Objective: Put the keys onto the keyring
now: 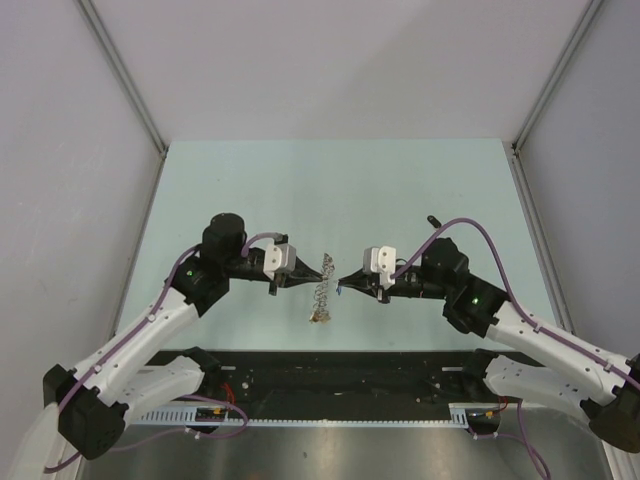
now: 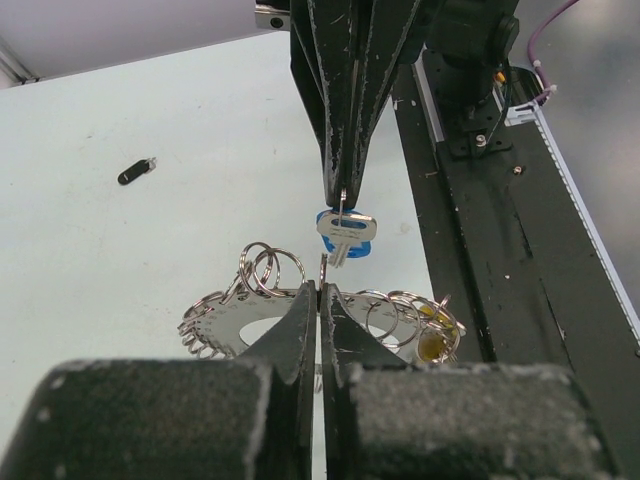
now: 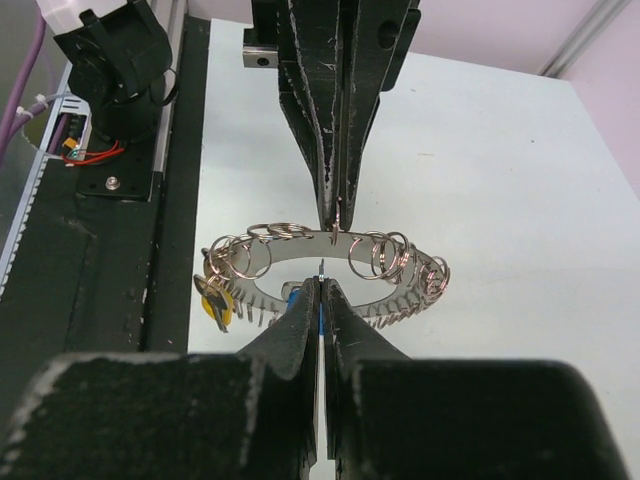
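Note:
My left gripper (image 1: 326, 268) is shut on a small split ring of the keyring (image 1: 320, 295), which hangs below it above the table. In the left wrist view the keyring (image 2: 225, 325) is a flat silver ring carrying many wire loops. A yellow key (image 2: 432, 345) hangs on it, also seen in the right wrist view (image 3: 218, 305). My right gripper (image 1: 343, 283) is shut on a thin ring from which a silver key and a blue key (image 2: 345, 228) hang, a little short of the pinched loop. In the right wrist view only an edge of the blue head (image 3: 293, 296) shows. The black key (image 1: 433, 220) lies on the table at the far right.
The pale green table (image 1: 250, 190) is walled by grey panels on three sides. A black rail (image 1: 340, 370) with cables runs along the near edge between the arm bases. In the left wrist view the black key (image 2: 137, 171) lies apart from the grippers.

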